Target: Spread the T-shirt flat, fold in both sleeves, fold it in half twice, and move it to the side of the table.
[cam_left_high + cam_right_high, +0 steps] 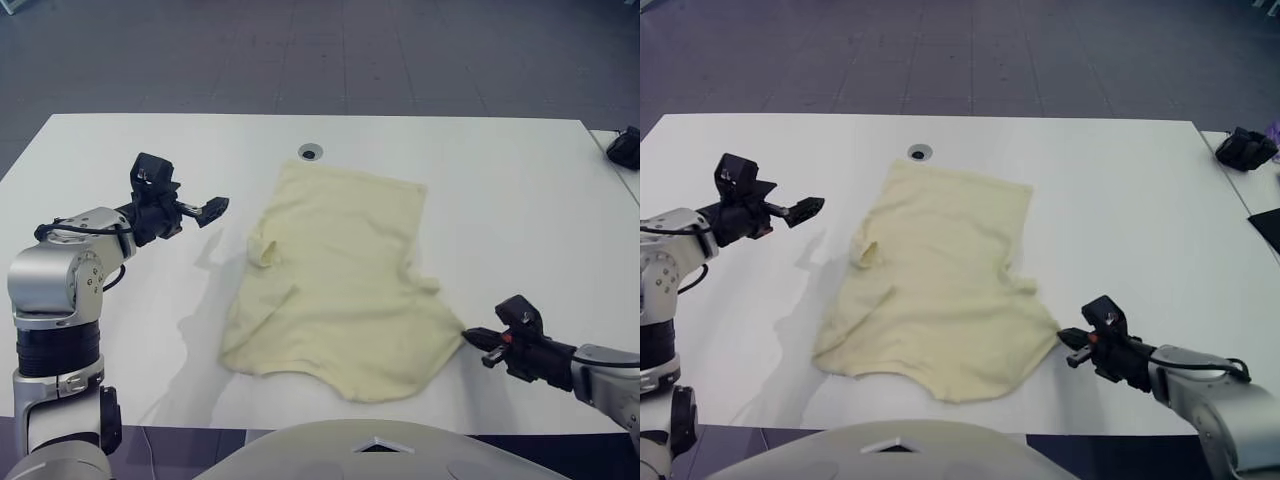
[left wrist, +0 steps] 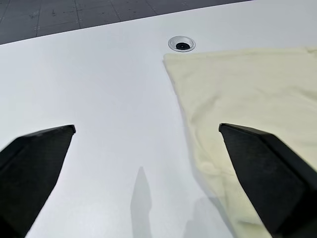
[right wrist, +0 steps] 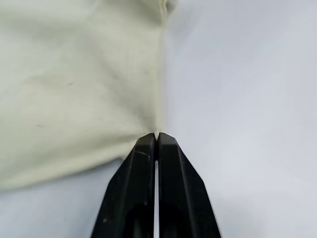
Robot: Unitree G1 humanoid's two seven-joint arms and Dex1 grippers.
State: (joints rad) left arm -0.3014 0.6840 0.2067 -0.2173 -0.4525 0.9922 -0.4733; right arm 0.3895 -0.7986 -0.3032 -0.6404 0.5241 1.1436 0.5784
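Cream shirt [image 1: 335, 280] lies rumpled on a white table [image 1: 500, 180], the left gripper [image 2: 147, 128] beside it with fingers apart, the right gripper [image 3: 157, 135] pinching its near corner.

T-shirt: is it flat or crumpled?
Spread out but not flat. The T-shirt lies open on the table, yet a flap curls up on its left edge and wrinkles bunch near the right gripper.

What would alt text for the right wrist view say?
The right end effector, closed, grips a corner of the pale yellow T-shirt, which lies on a white table.
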